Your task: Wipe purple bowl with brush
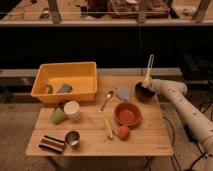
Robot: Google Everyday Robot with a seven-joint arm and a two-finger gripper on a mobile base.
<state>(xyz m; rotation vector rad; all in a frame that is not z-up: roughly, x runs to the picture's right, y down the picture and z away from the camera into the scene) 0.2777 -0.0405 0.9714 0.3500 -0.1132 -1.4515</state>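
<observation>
The wooden counter (145, 142) carries everything, with a big yellow tub (65, 82) at its back left. The white arm (187, 107) reaches in from the right, and its end effector (148, 86) sits at the counter's back right corner, right over the purple bowl (142, 93); I cannot tell how its fingers stand, though the brush (149, 67) rises from it, pale handle tilted up and slightly right. The brush's dark head is hidden down at the bowl. The wider orange bowl (128, 115) lies just in front of the purple one, with a metal spoon (107, 99) to the left. The likely risk: the small purple bowl sits close to the counter's back edge, so a hard sideways scrub could push it off or tip it, and a loose hold could let the long handle swivel.
</observation>
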